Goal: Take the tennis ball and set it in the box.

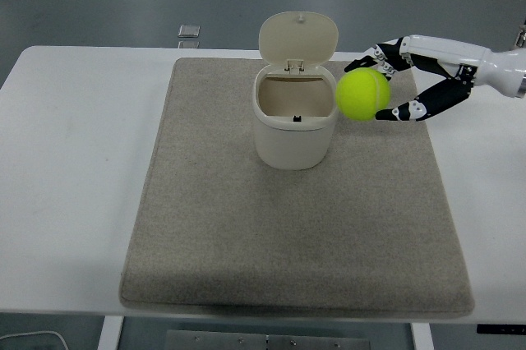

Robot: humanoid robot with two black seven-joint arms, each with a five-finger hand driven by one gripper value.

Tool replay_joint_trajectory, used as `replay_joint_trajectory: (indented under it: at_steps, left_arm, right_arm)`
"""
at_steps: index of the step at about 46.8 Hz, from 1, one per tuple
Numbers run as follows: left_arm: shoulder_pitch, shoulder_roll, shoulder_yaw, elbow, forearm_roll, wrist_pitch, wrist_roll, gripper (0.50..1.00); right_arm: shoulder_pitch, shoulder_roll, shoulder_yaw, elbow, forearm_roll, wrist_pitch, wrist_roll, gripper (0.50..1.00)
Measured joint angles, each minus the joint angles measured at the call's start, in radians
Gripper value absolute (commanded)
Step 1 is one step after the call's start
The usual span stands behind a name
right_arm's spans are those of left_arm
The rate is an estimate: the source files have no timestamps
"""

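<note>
**Hand holds ball beside the box**

Right hand point(393, 79) grips the tennis ball point(363, 94) between its fingertips, the ball at the hand's tip, raised just right of the open box point(295, 124) rim, above the grey mat point(205, 227) on the surface point(74, 169).

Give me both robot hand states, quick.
Left robot hand: not in view.
Right robot hand: shut on the yellow-green fuzzy tennis ball, held beside the cream plastic box.

Right hand point(393, 79) raised, fingers point(411, 109) curled
</note>
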Motion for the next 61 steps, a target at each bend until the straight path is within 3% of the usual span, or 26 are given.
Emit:
replay_joint_trajectory:
  at_steps: [9, 33, 43, 50, 54, 61]
  left_arm:
    - [0.0, 0.0, 0.0, 0.0, 0.0, 0.0, 0.0, 0.992]
    - [0.0, 0.0, 0.0, 0.0, 0.0, 0.0, 0.0, 0.992]
    - [0.0, 0.0, 0.0, 0.0, 0.0, 0.0, 0.0, 0.992]
    - [0.0, 0.0, 0.0, 0.0, 0.0, 0.0, 0.0, 0.992]
    - [0.0, 0.0, 0.0, 0.0, 0.0, 0.0, 0.0, 0.992]
    - [0.0, 0.0, 0.0, 0.0, 0.0, 0.0, 0.0, 0.992]
  right_arm:
    - [0.036, 0.068, -0.01, -0.021, -0.005, -0.033, -0.052, 0.5]
    - [0.028, 0.129, -0.019, -0.071, 0.006, -0.115, -0.179, 0.502]
    - [0.023, 0.17, -0.019, -0.07, 0.008, -0.12, -0.196, 0.572]
    - [0.011, 0.175, -0.019, -0.071, 0.012, -0.122, -0.239, 0.621]
    - [0.008, 0.175, -0.018, -0.07, 0.016, -0.123, -0.242, 0.725]
    - [0.008, 0.172, -0.016, -0.07, 0.054, -0.132, -0.242, 0.825]
